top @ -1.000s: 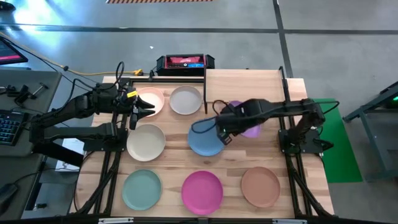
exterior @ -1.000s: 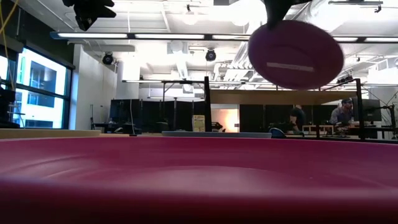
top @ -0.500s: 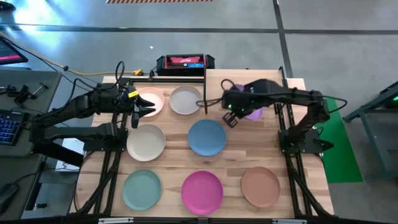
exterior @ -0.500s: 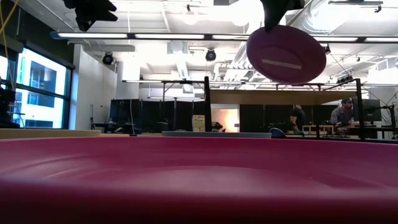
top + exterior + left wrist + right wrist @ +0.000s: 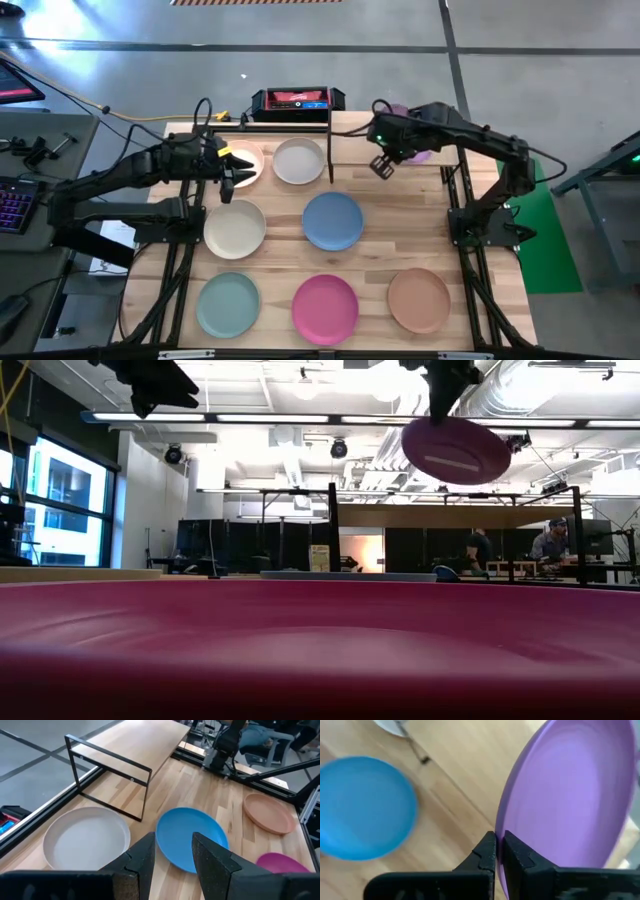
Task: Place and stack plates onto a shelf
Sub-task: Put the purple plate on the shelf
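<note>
My right gripper (image 5: pixel 383 163) is shut on the purple plate (image 5: pixel 570 795) and holds it in the air over the shelf (image 5: pixel 352 130), a light-wood platform on black posts at the table's far side. In the low view the purple plate (image 5: pixel 455 450) hangs tilted under that gripper (image 5: pixel 445 395). My left gripper (image 5: pixel 228 172) stands open above the pale pink plate (image 5: pixel 248 158) and holds nothing. The grey-white (image 5: pixel 299 160), cream (image 5: pixel 235 228), blue (image 5: pixel 333 221), teal-green (image 5: pixel 228 305), magenta (image 5: pixel 325 308) and tan-brown (image 5: pixel 419 299) plates lie flat on the table. My right gripper pinches the purple plate's rim (image 5: pixel 504 827) between its two fingers, one on the upper face and one on the underside. The fingers come from above, slanting down. The plate is lifted clear and tilted, its underside (image 5: pixel 470 460) turned toward the table's near edge.
A black and red box (image 5: pixel 297 100) sits past the table's far edge, left of the shelf. The shelf's black posts (image 5: pixel 145 795) stand beside the grey-white plate (image 5: pixel 85 842). The magenta plate (image 5: pixel 320 650) fills the low view's foreground. People sit in the room behind (image 5: pixel 550 545).
My right gripper has carried the purple plate from above the blue plate toward the table's far edge and upward, to over the shelf, turning its wrist on the way. The plate has stayed clear of the table and now tips flatter.
</note>
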